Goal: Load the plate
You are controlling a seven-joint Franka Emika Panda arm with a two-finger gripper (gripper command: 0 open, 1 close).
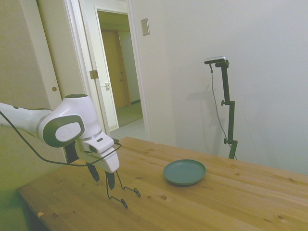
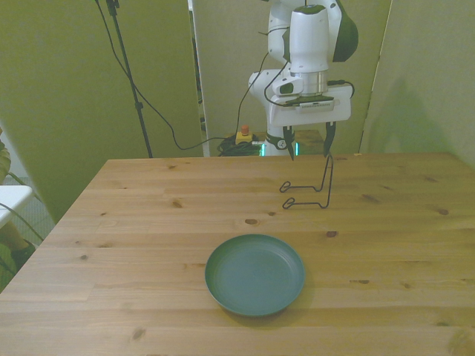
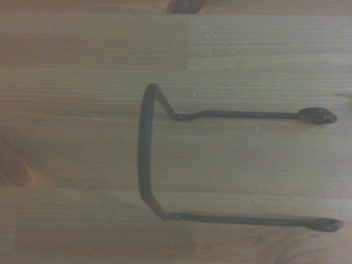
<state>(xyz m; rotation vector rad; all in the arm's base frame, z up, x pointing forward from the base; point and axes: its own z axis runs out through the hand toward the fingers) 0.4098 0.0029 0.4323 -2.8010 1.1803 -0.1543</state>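
Observation:
The teal-green plate lies flat and empty on the wooden table, toward the near edge in the front view. A thin black wire stand stands on the table behind it, two feet pointing to the front view's left. My gripper hangs open behind the stand's upright loop with nothing between its fingers. The finger on the front view's right is behind the loop, clear of its top. The wrist view looks straight down on the stand.
In the front view bare wood runs around the plate and out to the table's left and right edges. A small yellow box with a red button and cables sit behind the table's far edge. In the side view an open doorway lies beyond the table.

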